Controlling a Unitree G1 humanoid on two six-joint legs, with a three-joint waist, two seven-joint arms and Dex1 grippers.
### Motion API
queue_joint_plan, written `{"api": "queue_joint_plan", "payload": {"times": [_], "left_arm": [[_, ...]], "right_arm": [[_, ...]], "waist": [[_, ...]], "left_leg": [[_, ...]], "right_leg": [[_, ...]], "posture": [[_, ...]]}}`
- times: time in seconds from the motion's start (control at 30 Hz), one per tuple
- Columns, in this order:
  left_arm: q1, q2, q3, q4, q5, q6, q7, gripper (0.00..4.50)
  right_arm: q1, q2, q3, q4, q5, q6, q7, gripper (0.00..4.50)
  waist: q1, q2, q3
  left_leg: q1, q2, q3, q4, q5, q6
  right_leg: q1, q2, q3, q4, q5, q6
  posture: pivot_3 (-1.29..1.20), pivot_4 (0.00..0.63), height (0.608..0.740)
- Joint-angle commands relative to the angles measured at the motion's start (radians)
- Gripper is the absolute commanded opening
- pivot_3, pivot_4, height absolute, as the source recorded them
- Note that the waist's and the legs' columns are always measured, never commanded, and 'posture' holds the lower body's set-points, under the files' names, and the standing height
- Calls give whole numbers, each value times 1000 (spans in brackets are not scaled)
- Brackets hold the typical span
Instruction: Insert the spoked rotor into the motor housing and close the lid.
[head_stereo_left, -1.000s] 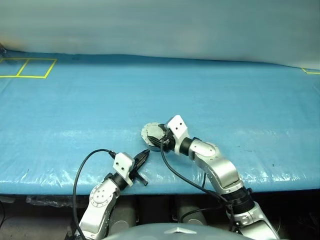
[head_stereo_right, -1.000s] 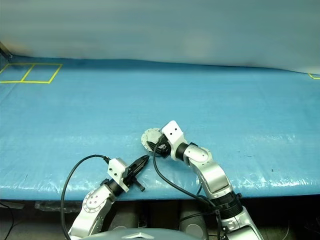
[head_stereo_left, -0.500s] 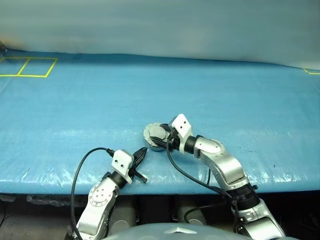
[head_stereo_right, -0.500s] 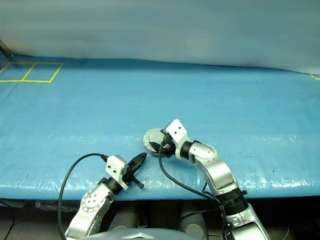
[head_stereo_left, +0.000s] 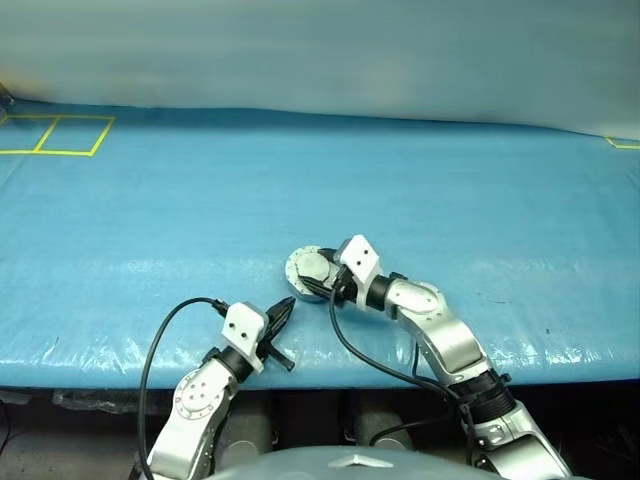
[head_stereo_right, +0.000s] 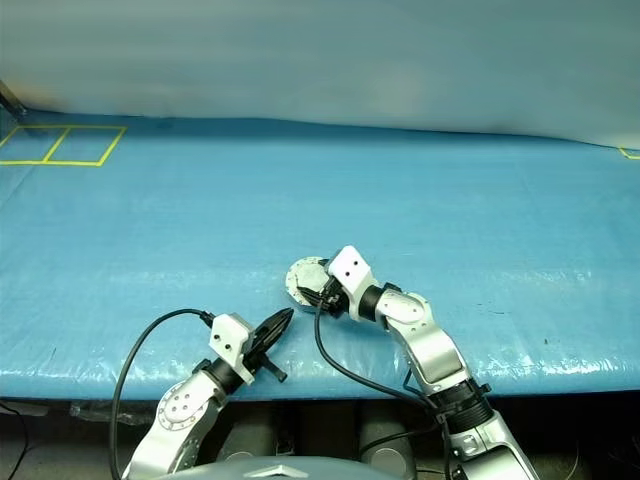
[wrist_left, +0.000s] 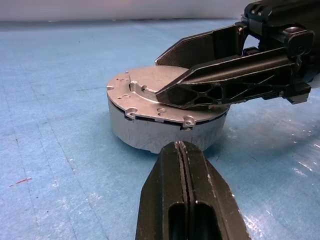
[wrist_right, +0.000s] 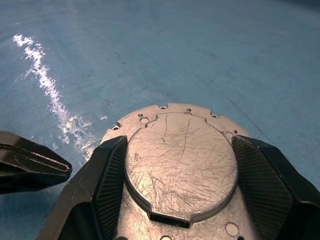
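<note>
Near the front edge of the blue sheeted table (head_stereo_left: 150, 220): round grey metal motor housing (wrist_left: 150, 127), plain grey lid (wrist_right: 181, 162) down on top — right gripper (wrist_right: 182, 200) gripping its raised centre; left gripper (wrist_left: 182, 150) pressed shut just beside, empty.

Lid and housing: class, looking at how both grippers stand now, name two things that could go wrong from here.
1. The lid lies on the housing with a dark gap along its near edge, so it may not be seated; pressing could jam it.
2. The right gripper grips the lid's raised centre; lifting could drag the unit across the smooth blue sheet.
3. The shut left gripper points at the housing wall from close by and could nudge it.
</note>
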Motion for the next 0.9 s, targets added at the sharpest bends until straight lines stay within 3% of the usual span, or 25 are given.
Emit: {"api": "queue_joint_plan", "payload": {"times": [0.03,0.37,0.53,0.63,0.8,0.9], "left_arm": [[4,2,1,-14,2,-34,-5,0],[-15,-16,28,41,-23,-53,2,0],[-83,-22,146,-64,-120,148,71,0],[-172,47,243,-133,-336,352,4,0],[-355,132,366,-52,-591,622,-56,0],[-496,170,377,73,-645,756,-91,0]], "right_arm": [[3,12,12,15,-14,105,-28,2994],[2,1,59,-10,-37,190,-30,2994],[5,6,47,-19,-28,199,-33,2994],[4,6,48,-16,-30,198,-34,2994],[0,16,47,-4,-28,195,-35,2994],[-2,23,48,5,-32,189,-38,2994]], "waist": [[0,0,0],[0,-2,-3],[0,-4,-4],[0,-4,-4],[0,-6,-5],[2,-7,-5]], "left_leg": [[0,0,0,0,0,0],[1,0,0,0,0,-1],[1,1,0,0,0,-1],[1,1,-1,0,0,-2],[2,0,-1,0,1,-2],[3,0,-2,1,1,-2]], "right_leg": [[0,0,0,0,0,0],[0,-5,-1,0,0,0],[0,-5,-1,1,0,0],[1,-4,-2,1,0,0],[3,0,-3,0,0,0],[4,1,-3,1,-1,5]], "posture": [[0,150,740],[0,150,740],[0,150,740],[0,150,740],[0,150,740],[0,150,740]]}}
